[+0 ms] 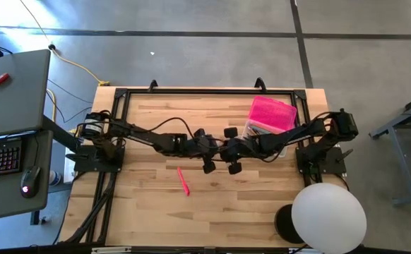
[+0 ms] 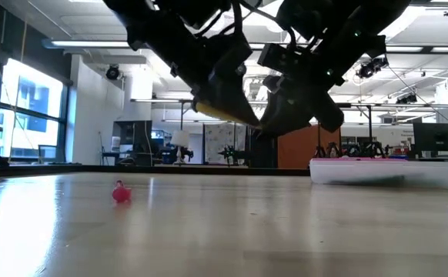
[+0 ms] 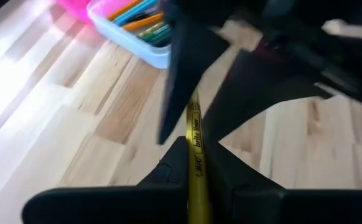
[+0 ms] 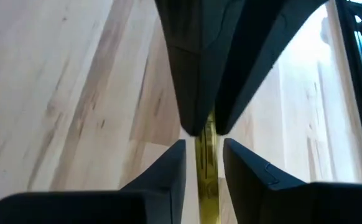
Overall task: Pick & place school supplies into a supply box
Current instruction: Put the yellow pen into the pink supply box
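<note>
A yellow pen (image 3: 195, 118) hangs in the air over the table's middle, between my two grippers, which meet tip to tip. My left gripper (image 1: 212, 147) is shut on it. My right gripper (image 4: 204, 146) faces it from the table's right, its fingers standing close on either side of the same pen (image 4: 207, 177) with narrow gaps. The supply box (image 1: 256, 130), clear with a pink lid (image 1: 272, 113) lying open beside it, rests on the table's far right and holds several coloured pens (image 3: 137, 22). A pink-red pen (image 1: 183, 180) lies flat on the table, nearer than the grippers. My left gripper pinches the yellow pen's printed barrel (image 3: 196, 134) between its two fingers. It comes slanting down from the table's left, and the pen runs along the fingers, not across them. The pen is lifted clear of the table, its far end reaching between my right gripper's fingers.
A black frame rail (image 1: 205, 92) runs around the table top. A white round object (image 1: 328, 215) stands at the near right corner. A grey desk with a keyboard (image 1: 1, 155) stands beyond the table's left edge. Bare wood (image 1: 142, 204) lies along the near side.
</note>
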Robot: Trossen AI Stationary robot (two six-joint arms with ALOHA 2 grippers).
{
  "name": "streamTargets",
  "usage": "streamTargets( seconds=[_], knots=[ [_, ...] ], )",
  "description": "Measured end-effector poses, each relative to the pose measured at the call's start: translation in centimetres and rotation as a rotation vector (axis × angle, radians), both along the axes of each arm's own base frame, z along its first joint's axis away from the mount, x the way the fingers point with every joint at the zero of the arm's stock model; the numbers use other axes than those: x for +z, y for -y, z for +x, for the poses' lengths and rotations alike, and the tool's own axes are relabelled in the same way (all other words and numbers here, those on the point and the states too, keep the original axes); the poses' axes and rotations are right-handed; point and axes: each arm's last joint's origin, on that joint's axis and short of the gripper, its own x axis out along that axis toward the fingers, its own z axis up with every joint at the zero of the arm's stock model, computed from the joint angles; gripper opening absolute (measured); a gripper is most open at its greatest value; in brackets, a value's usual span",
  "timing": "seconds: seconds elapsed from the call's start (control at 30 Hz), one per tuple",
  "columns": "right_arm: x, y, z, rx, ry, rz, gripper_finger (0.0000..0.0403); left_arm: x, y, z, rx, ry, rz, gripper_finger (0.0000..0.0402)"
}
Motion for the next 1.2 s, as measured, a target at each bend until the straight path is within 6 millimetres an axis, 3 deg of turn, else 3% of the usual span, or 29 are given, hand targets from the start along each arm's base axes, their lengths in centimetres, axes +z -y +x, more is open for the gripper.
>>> streamTargets(
  seconds=[0.3, 0.97, 1.2],
  knots=[
    [0.14, -0.17, 0.20, 0.040, 0.024, 0.040, 0.0077, -0.07, -0.06, -0.08, 0.015, -0.012, 0.012, 0.0055],
    [0.14, -0.10, 0.22, 0.042, 0.024, 0.039, 0.0009, 0.23, 0.01, 0.16, 0.003, 0.027, 0.004, 0.0065],
    [0.12, -0.17, 0.23, 0.056, 0.025, 0.066, 0.0019, 0.32, 0.01, 0.23, -0.023, 0.028, 0.046, 0.0113]
  ],
)
